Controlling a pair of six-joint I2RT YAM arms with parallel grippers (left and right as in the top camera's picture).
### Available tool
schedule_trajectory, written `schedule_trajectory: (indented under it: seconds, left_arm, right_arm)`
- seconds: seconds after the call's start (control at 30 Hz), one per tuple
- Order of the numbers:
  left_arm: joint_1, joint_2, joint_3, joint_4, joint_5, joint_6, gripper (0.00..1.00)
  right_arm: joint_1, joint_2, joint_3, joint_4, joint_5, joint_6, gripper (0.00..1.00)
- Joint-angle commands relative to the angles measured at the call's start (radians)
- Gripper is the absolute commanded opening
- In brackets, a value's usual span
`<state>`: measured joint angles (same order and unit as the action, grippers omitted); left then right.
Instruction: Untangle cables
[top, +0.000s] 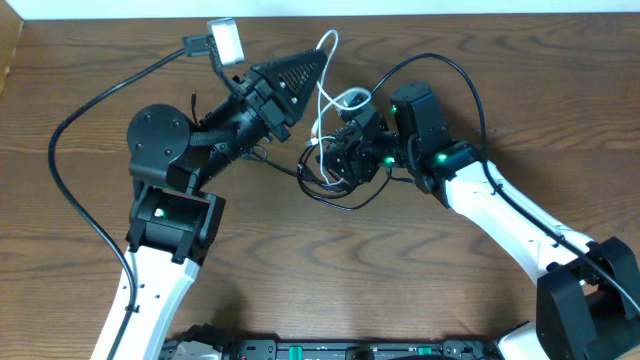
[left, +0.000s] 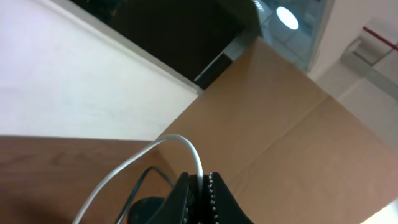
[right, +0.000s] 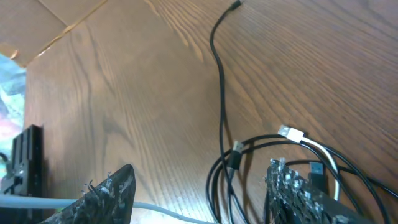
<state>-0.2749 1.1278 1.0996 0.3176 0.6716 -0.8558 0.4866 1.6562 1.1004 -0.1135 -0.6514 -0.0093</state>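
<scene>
Overhead first. Left gripper (top: 318, 62) is pinching a raised loop of the white cable (top: 322, 100) at its very fingertips, jaws together on it, and holding it off the table (top: 420, 280). The rest of the white cable is dropping into the black cable (top: 335, 200), which is lying in loose coils just beside and under the right gripper (top: 345, 160). The two cords are touching and crossing; I cannot tell exactly how they are threading.

Left wrist view. The white cable (left: 143, 154) is arching up and bending down into the closed fingers, caught only at the tip. A cardboard box (left: 292, 124) is filling the background.

Right wrist view. The right gripper's fingers (right: 115, 193) are standing apart, holding nothing. Black cable (right: 216, 74) coils and a black plug (right: 236, 149) are lying on the wood below them; a white plug (right: 291, 132) is sitting near the far finger.

Risks, as I am judging them:
- With nothing anchoring the black coils, any lift by the left arm is likely dragging the whole bundle along rather than separating it.
- A pull while the cords are crossing could be cinching a knot tighter.
- The fingertip pinch is shallow; the white cord could be slipping out under tension.
- Closing the right jaws where they are standing risks catching both cords at once.
</scene>
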Motion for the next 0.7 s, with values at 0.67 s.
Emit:
schedule_trajectory:
  seconds: [0.67]
  left_arm:
    - [0.021, -0.001, 0.008, -0.045, -0.077, -0.053, 0.08]
  right_arm:
    - [-0.036, 0.005, -0.002, 0.066, -0.324, -0.164, 0.78]
